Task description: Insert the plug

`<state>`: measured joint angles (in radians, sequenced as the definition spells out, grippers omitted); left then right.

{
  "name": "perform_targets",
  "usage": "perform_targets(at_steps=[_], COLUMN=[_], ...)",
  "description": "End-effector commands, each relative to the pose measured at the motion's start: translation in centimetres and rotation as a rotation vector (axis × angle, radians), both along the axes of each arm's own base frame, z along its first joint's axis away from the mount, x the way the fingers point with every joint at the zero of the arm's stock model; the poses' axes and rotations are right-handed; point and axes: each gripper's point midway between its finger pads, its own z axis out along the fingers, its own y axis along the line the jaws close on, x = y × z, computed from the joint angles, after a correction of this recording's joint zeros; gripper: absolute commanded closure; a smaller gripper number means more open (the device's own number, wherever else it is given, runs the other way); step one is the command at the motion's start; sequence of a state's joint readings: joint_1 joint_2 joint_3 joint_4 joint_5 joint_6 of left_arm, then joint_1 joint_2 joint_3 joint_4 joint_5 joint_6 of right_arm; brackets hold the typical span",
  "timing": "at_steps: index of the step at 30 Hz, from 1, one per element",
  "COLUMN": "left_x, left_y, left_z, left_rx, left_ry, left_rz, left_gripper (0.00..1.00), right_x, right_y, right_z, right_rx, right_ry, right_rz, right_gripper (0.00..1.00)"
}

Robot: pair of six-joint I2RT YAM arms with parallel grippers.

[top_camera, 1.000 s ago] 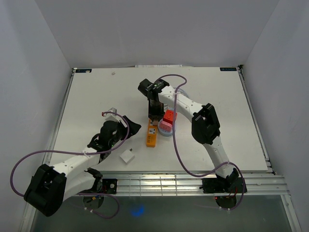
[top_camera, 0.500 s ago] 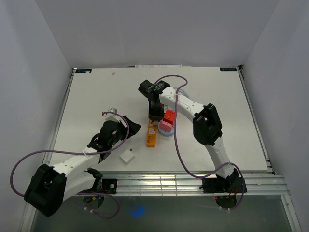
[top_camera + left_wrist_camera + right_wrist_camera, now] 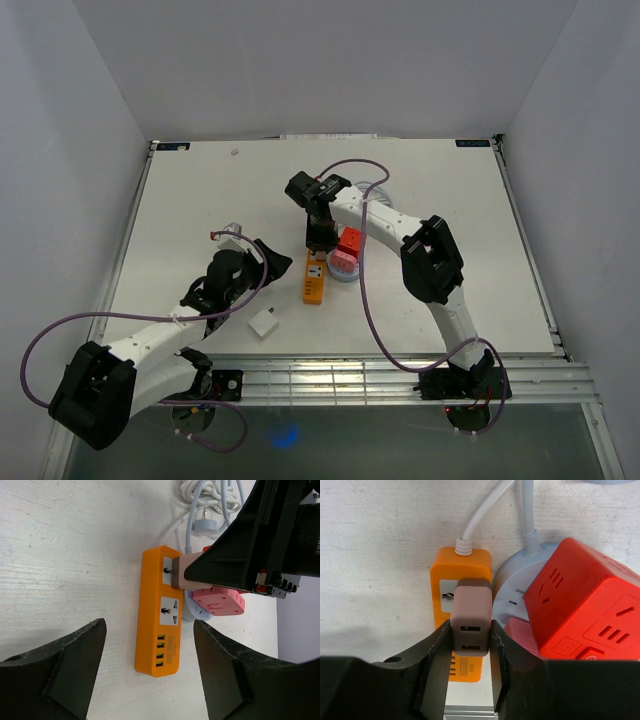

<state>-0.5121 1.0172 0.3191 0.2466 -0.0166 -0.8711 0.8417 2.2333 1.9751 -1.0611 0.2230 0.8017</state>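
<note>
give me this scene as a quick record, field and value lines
plug: dusky pink USB charger, gripped by the right jaws
plug position: at the socket nearest the cord end of the orange power strip; cannot tell whether it is fully seated
strip, free: one universal socket and four USB ports uncovered
left jaws: open, empty, apart from the strip
nearby: red socket cube beside the strip; white adapter lying apart from them
</note>
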Motion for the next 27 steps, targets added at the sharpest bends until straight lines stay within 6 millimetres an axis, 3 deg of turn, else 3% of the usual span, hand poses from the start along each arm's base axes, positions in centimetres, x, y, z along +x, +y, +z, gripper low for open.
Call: perform_targets(at_steps=[1,6,10,15,23,26,27], left_x=[0.1,0.1,0.2,0.5,1.2,1.2,1.2], left_y=[0.2,0.2,0.2,0.6,1.3,1.3,1.3], left_z=[0.5,0.7,1.0,1.5,2.4,2.4,2.5], left_rx=[0.002,0.003,0.013,0.043,0.077,0.084,0.085], left_ry=[-0.026,-0.030,-0.039,-0.047,-0.064,-0.063,-0.064], left_rz=[0.000,-0.001,-0.008,0.008,0.041,0.039,0.038], left_gripper=[0.19,0.19,0.17,0.16,0.15,0.15,0.15], right_x=[-3.4,-2.2,-0.4,2.0,4.8,5.6,5.6], right_y=[-2.9,-2.5,-1.0,0.2,1.0,1.5,1.6], right_z=[-9.7,-8.6,-5.8,-1.1,4.1,6.0,6.6], right_rx=[-0.184,-0.196,-0.125,0.010,0.158,0.208,0.221], right_ry=[0.145,0.122,0.060,-0.054,-0.148,-0.189,-0.201], right_rz=[-0.031,-0.023,-0.008,0.000,0.011,0.023,0.029], right_gripper=[0.92,0.92,0.91,0.77,0.62,0.40,0.39])
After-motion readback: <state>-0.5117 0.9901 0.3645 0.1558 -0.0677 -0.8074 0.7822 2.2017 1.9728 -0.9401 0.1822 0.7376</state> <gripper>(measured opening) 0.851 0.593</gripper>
